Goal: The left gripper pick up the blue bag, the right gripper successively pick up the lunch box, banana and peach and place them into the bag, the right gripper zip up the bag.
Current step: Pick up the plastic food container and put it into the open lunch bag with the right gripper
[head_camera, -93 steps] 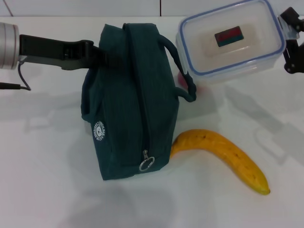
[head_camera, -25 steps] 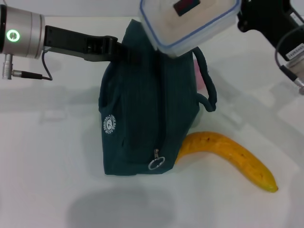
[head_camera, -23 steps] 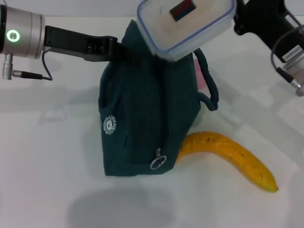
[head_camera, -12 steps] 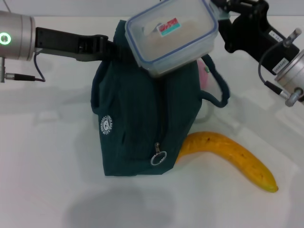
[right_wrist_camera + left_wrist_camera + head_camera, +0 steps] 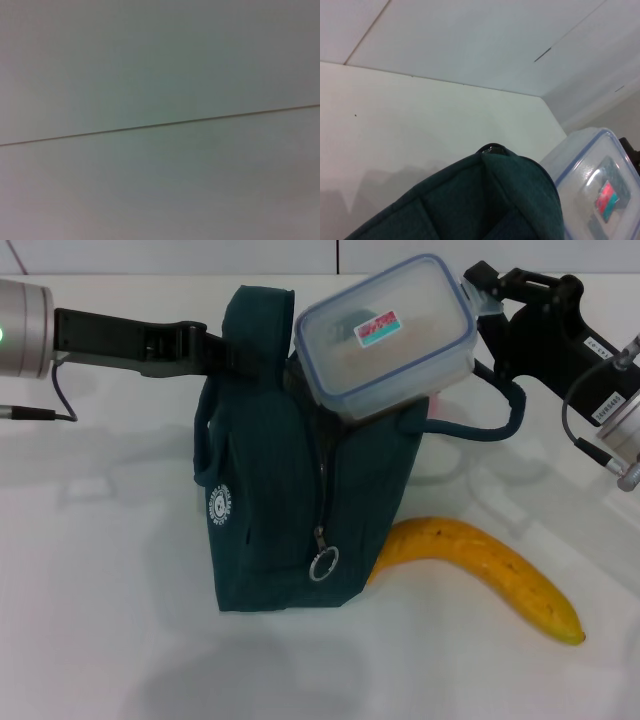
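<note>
The right end effector grips the lunch box at its end (hard, smooth, probably slippery). The left end effector pinches the soft, floppy blue bag near its top edge.

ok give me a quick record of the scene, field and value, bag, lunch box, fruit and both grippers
bag: dark teal bag standing upright on the white table, top open
left gripper: left gripper holding the bag's upper left edge
lunch box: clear box with blue-rimmed lid, tilted, at the bag's opening, not fully inside
right gripper: right gripper gripping the lunch box's right end
banana: banana lying on the table right of the bag, its stem end by the bag's base
peach: only a pink sliver shows behind the bag
zip: ring pull low on the bag's front
</note>
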Robot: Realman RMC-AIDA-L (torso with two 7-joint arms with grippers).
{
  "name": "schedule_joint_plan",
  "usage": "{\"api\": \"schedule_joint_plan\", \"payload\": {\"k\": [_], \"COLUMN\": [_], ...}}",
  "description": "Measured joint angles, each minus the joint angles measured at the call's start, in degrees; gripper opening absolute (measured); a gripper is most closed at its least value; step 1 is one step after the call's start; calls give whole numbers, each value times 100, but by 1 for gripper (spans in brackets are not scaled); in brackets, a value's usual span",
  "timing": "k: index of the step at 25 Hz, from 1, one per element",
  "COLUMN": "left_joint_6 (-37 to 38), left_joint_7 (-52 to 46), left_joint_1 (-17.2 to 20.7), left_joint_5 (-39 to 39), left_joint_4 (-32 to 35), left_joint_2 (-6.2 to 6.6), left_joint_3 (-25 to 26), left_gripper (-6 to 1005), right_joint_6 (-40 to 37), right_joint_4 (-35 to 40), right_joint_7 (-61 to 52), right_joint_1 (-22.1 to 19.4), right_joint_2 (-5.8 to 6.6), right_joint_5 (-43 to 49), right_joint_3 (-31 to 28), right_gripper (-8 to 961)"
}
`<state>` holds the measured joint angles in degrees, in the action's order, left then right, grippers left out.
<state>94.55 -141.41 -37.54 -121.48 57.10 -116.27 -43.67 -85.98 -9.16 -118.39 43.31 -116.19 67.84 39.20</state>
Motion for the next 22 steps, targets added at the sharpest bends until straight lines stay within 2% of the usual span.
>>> {"api": "schedule_joint_plan", "payload": {"k": [6,16,22], "left_joint_6": [0,2,3], "left_joint_7": [4,61,61], "left_joint_1": [21,-33,-9], "left_joint_5": [5,5,5], "left_joint_4": [4,-22,-9], "left_joint_2": [0,-12,-40], "left_joint_3": [78,99,96], "left_gripper": [54,54,54], "right_joint_6": [10,-20,-66], "right_joint_4": [83,65,76], "right_joint_7": [14,216,224], "right_joint_1": [64,607,590], "right_joint_2": [0,-1,0], "right_joint_5": [13,477,468], "right_joint_3": [13,18,11], "right_gripper": [115,116,298]}}
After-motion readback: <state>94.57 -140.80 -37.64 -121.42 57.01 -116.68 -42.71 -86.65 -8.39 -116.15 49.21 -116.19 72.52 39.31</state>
